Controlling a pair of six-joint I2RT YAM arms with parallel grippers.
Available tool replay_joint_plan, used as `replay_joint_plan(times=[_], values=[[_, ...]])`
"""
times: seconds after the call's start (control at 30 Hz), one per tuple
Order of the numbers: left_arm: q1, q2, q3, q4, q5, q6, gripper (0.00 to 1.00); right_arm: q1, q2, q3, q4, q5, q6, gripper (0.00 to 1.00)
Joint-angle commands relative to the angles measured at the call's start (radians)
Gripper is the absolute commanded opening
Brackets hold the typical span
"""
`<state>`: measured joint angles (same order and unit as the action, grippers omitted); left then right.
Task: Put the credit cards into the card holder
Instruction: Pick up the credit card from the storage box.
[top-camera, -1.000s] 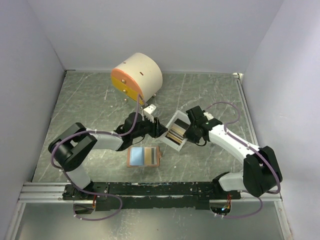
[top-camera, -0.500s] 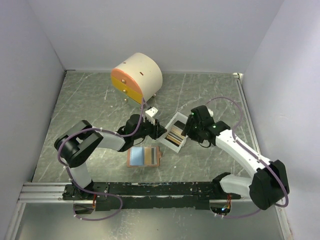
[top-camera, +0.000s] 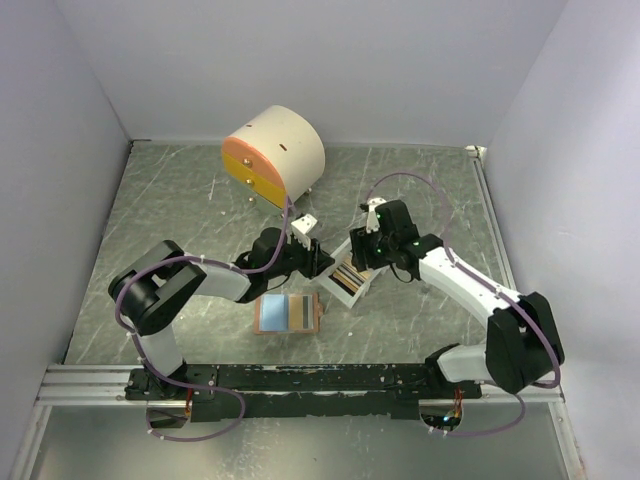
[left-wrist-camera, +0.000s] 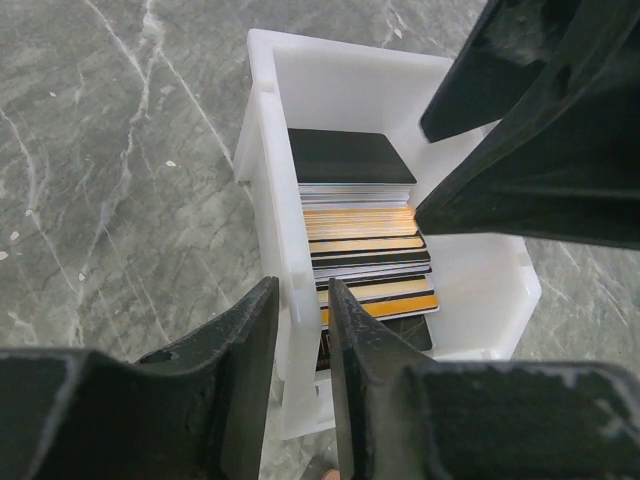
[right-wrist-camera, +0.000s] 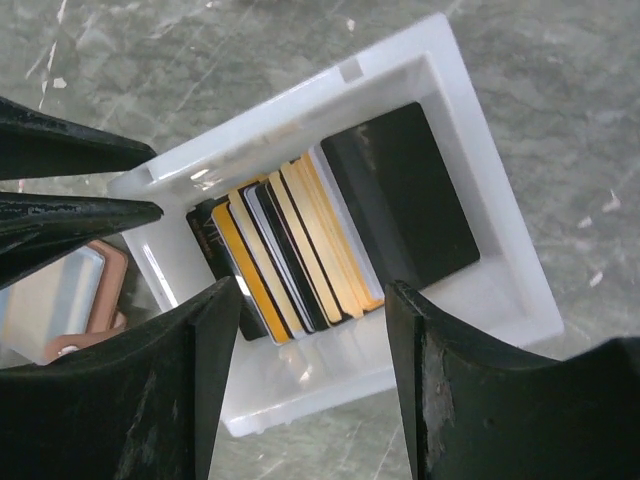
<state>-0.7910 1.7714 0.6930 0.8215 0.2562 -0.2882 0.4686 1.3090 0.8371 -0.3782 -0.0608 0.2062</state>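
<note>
Grey marbled tabletop (top-camera: 180, 200), pale walls (top-camera: 300, 60) all round, cream cabinet (top-camera: 272, 155) at the back. Credit cards (left-wrist-camera: 360, 240) stacked in white tray (left-wrist-camera: 262, 130); pink card holder (top-camera: 287, 313) open beside it, nearer the bases. Left gripper (left-wrist-camera: 300, 310) clamped on tray wall. Right gripper (right-wrist-camera: 310, 300) spread wide, turned in place above the cards.

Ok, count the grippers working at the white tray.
2. The left gripper clamps one wall of the white tray; the right gripper hangs open above the credit cards stacked inside it. Neither is hidden.
</note>
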Motion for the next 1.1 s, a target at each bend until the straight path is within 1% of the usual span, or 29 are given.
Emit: replay_joint_plan(times=[0.0,0.17,0.23,0.27,0.67,0.83,1.07], values=[[0.0,-0.001,0.018,0.03,0.029,-0.021,0.39,-0.006,0.025,-0.014,0.11,-0.129,-0.219,0.61],[0.015,-0.014,-0.023,0.062,0.034,-0.053,0.41,-0.005,0.052,-0.032,0.167,-0.141,-0.331,0.64],[0.021,-0.026,-0.046,0.079,0.04,-0.054,0.48,-0.005,0.064,-0.035,0.171,-0.131,-0.364,0.66],[0.022,-0.03,-0.056,0.088,0.039,-0.052,0.49,-0.005,0.07,-0.036,0.172,-0.125,-0.376,0.66],[0.024,0.035,-0.079,0.165,0.077,-0.03,0.42,0.018,0.108,-0.081,0.225,-0.113,-0.443,0.7],[0.026,0.056,-0.073,0.177,0.098,-0.037,0.39,0.078,0.138,-0.086,0.231,0.012,-0.472,0.71],[0.026,0.06,-0.076,0.186,0.107,-0.038,0.3,0.162,0.156,-0.127,0.295,0.176,-0.471,0.72]])
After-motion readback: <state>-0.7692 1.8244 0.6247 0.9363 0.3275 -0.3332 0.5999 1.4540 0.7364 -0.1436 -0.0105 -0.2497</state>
